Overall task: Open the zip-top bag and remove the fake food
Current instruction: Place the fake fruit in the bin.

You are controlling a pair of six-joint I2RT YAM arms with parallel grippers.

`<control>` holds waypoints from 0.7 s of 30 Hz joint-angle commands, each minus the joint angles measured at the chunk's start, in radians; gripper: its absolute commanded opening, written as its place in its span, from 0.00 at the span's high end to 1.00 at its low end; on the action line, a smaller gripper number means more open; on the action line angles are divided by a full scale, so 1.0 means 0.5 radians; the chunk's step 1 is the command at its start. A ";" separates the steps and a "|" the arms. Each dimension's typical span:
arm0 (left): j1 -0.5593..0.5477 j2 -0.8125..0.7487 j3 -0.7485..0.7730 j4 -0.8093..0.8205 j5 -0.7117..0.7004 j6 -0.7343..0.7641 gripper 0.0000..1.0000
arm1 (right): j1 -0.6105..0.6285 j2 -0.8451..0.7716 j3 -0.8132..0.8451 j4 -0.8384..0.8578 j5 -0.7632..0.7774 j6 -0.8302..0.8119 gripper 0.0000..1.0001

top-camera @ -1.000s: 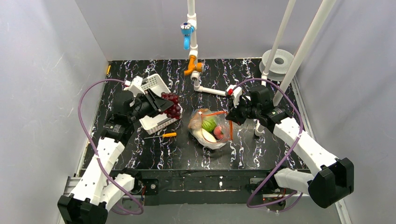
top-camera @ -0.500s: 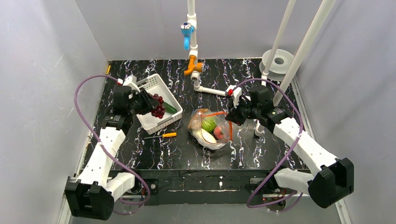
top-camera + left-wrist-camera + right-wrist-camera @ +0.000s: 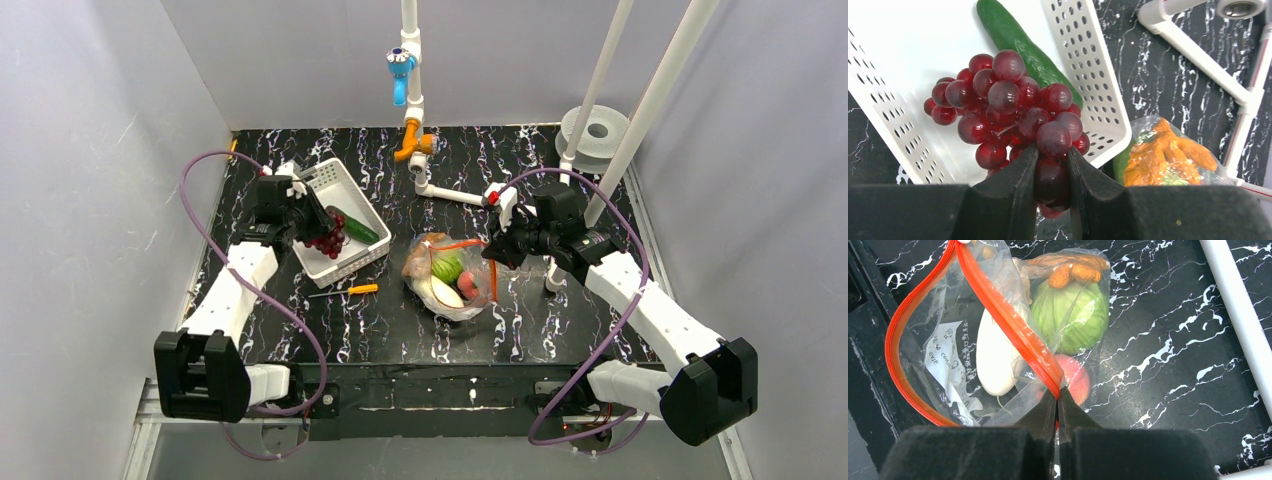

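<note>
We see only part of the grape bunch (image 3: 1008, 110): its lowest grapes vanish between the fingers of the left gripper (image 3: 1052, 162), and the bunch covers the near end of the cucumber (image 3: 1013, 37). The white basket (image 3: 1093, 75) runs off the top and left edges. The peach (image 3: 1075, 381) sits half behind the zip strip (image 3: 1003, 315), whose pinched stretch is lost inside the right gripper (image 3: 1058, 400). The print on the zip-top bag (image 3: 948, 355) is too small for us to read.
</note>
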 commanded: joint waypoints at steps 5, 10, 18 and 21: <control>0.061 0.169 0.116 0.029 -0.025 0.017 0.84 | -0.021 0.011 0.014 0.047 -0.052 0.000 0.99; 0.093 0.204 0.126 0.029 0.020 -0.017 0.75 | -0.021 -0.004 -0.001 0.046 -0.053 -0.015 0.99; 0.119 0.129 0.142 0.002 0.036 -0.055 0.49 | -0.019 0.008 0.008 0.038 -0.085 -0.014 0.99; 0.129 0.036 0.120 0.020 0.040 -0.083 0.30 | -0.018 0.006 0.007 0.029 -0.100 -0.017 0.99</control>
